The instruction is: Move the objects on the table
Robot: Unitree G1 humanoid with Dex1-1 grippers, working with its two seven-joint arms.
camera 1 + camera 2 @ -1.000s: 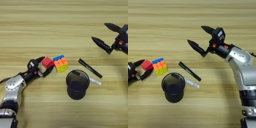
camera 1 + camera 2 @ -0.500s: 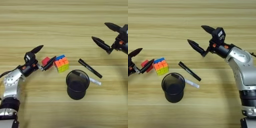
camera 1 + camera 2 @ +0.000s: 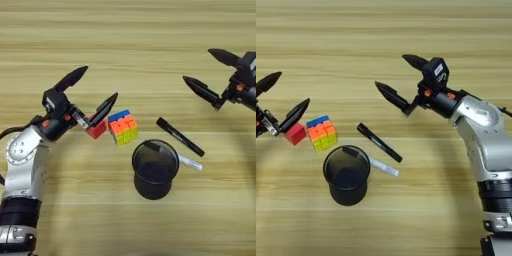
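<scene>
- The left pincer (image 3: 90, 92) is spread wide, holding nothing; its lower finger lies just above the red cube (image 3: 97, 129).
- The red cube sits on the worktop (image 3: 125, 45), just left of the puzzle cube (image 3: 123, 126).
- The black marker (image 3: 180, 136) lies right of the puzzle cube; the white pen (image 3: 189, 162) pokes out from behind the mesh cup (image 3: 154, 169).
- The right pincer (image 3: 398, 79) hangs wide open and empty, above and right of the puzzle cube.

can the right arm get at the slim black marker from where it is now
Probably yes. The right gripper hangs open above and behind the slim black marker, with bare wooden table between them. The black mesh cup stands left of the marker's near end.
</scene>
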